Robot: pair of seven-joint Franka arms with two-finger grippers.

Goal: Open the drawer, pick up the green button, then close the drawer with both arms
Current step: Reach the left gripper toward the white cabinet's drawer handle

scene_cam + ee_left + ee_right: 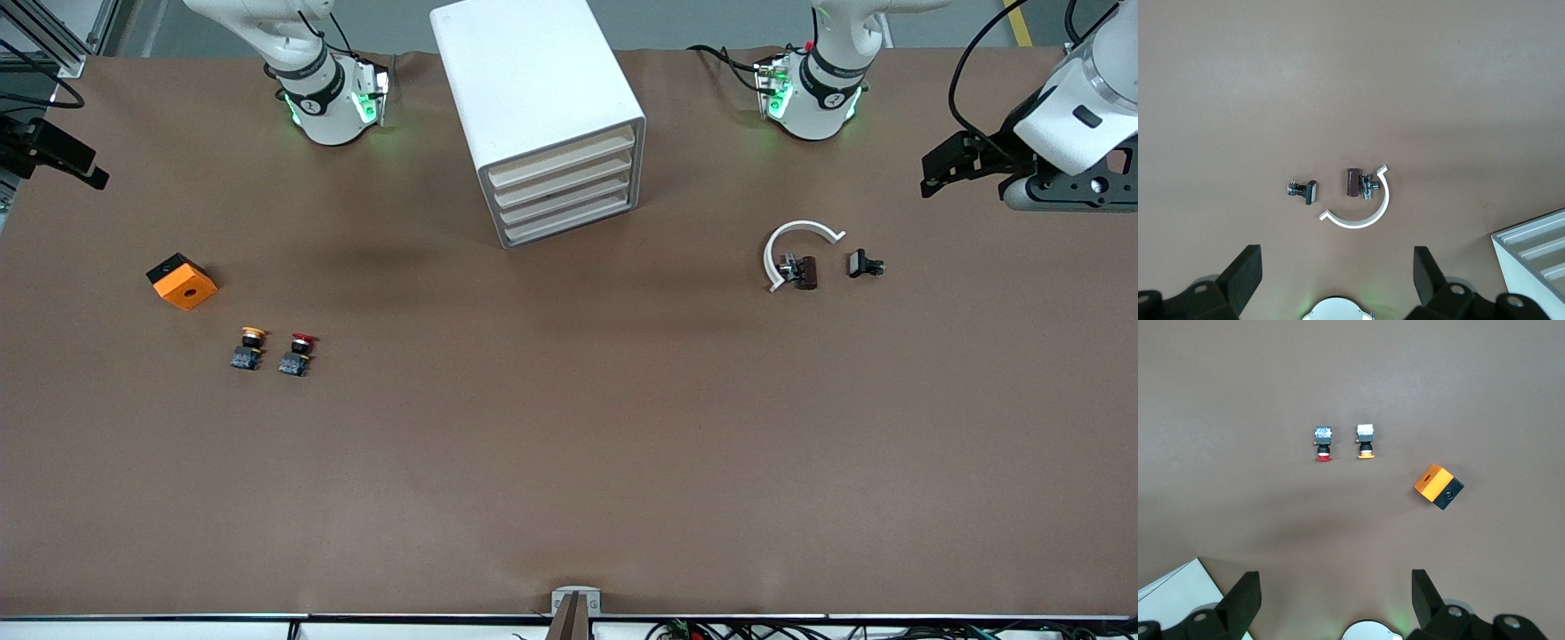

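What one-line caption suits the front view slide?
Both grippers, left gripper and right gripper, wait at the table's ends; cabinet drawers shut.

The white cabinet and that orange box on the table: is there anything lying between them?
No. In the front view only bare brown table lies between the white cabinet and the orange box. The yellow-capped button and red-capped button sit nearer the camera.

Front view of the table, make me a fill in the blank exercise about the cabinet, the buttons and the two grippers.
1. The white cabinet has ____ drawers, all shut.
2. Beside the yellow-capped button stands a button with a ____ cap.
3. The orange box lies toward the ____ arm's end of the table.
4. The left gripper and the right gripper both have fingers that are ____.

Missing words: four; red; right; open
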